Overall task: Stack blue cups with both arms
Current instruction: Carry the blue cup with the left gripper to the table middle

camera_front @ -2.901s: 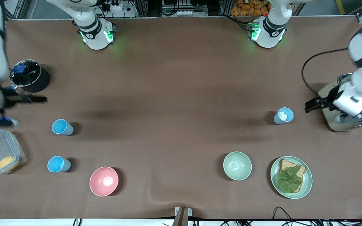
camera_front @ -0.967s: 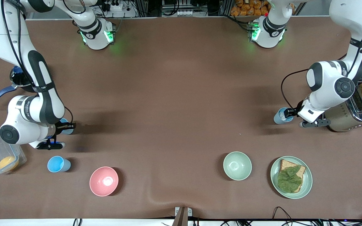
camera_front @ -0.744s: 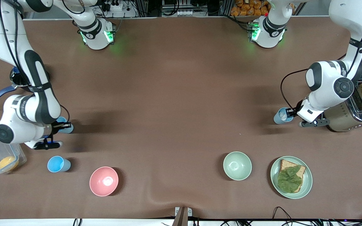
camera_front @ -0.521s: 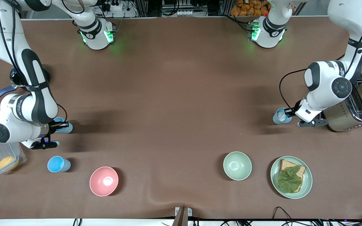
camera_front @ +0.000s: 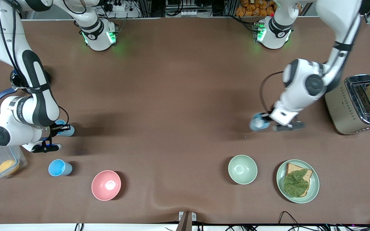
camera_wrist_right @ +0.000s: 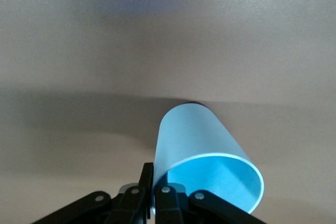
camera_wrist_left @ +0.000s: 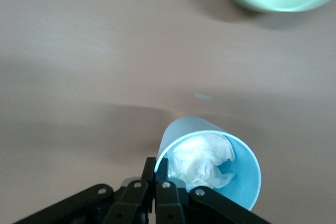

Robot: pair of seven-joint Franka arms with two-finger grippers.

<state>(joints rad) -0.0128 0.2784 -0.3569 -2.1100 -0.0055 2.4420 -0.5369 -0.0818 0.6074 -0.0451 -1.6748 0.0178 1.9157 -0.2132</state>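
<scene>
A: The pale cup (camera_front: 258, 122) has left its spot by the toaster (camera_front: 355, 106); the left gripper (camera_front: 270, 119), pinched on its rim, now carries it over bare table toward the middle. The stack looks under way.

B: The right gripper (camera_front: 59, 127) has come down and is clamped on a blue cup (camera_front: 65, 129) at its own end. A third cup (camera_front: 59, 167) waits nearer the camera.

A: Only the left wrist view shows crumpled tissue (camera_wrist_left: 202, 160) inside the pale cup.
</scene>
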